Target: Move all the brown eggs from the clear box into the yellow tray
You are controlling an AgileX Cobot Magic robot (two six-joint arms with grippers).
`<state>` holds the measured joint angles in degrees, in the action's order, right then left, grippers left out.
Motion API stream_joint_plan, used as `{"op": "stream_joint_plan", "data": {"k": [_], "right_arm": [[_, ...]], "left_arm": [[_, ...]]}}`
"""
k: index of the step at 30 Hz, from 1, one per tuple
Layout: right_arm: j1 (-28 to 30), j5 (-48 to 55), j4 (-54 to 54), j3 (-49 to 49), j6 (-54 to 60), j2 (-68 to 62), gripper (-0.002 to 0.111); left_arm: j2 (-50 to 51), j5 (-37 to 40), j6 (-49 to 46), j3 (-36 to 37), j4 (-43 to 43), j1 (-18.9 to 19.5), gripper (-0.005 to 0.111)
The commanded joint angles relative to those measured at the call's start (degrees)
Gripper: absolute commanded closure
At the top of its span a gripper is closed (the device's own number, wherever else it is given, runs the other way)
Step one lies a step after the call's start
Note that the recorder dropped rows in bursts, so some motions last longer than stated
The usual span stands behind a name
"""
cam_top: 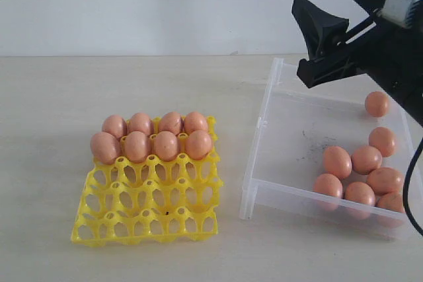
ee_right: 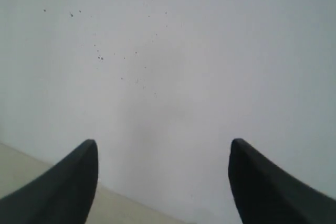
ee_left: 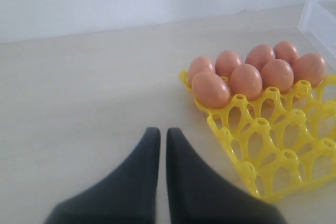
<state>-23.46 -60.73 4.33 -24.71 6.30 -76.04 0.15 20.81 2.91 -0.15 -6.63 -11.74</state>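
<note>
The yellow tray [cam_top: 149, 212] lies left of centre, and its two far rows are filled with several brown eggs [cam_top: 152, 138]. Those eggs [ee_left: 252, 72] and the tray [ee_left: 273, 145] also show in the left wrist view. The clear box [cam_top: 264, 123] sits at the right. Several brown eggs [cam_top: 365, 160] are gathered in its near right part, and one [cam_top: 377, 104] lies farther back. My right gripper [cam_top: 299, 37] hangs open and empty above the box's far edge. In its own view the gripper [ee_right: 164, 145] faces the wall. My left gripper [ee_left: 160, 132] is shut and empty, well above the table left of the tray.
A white wall [cam_top: 165, 4] runs behind the beige table [cam_top: 53, 110]. A black cable [cam_top: 411, 183] hangs from the right arm at the box's right end. The tray's two near rows of cups [cam_top: 145, 196] hold nothing.
</note>
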Motion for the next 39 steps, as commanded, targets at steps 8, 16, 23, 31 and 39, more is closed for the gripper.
{"op": "stream_joint_plan", "data": {"k": [8, 16, 23, 31, 39], "right_arm": [[-0.5, 86.2, 0.7, -23.5, -6.3, -5.3, 0.108], [-1.0, 66.9, 0.6, -24.4, -6.7, -10.2, 0.108], [-6.2, 39.7, -2.1, -17.3, -5.5, -7.7, 0.108], [-4.8, 54.6, -27.3, -17.4, 25.2, -9.5, 0.108], [3.4, 75.5, -56.4, -24.0, 50.0, -18.1, 0.079]], "left_arm": [[-0.2, -0.2, 0.4, 0.1, -0.1, -0.3, 0.103], [-0.2, -0.2, 0.4, 0.1, -0.1, -0.3, 0.103], [-0.2, -0.2, 0.4, 0.1, -0.1, -0.3, 0.103], [-0.2, -0.2, 0.4, 0.1, -0.1, -0.3, 0.103], [-0.2, -0.2, 0.4, 0.1, -0.1, -0.3, 0.103]]}}
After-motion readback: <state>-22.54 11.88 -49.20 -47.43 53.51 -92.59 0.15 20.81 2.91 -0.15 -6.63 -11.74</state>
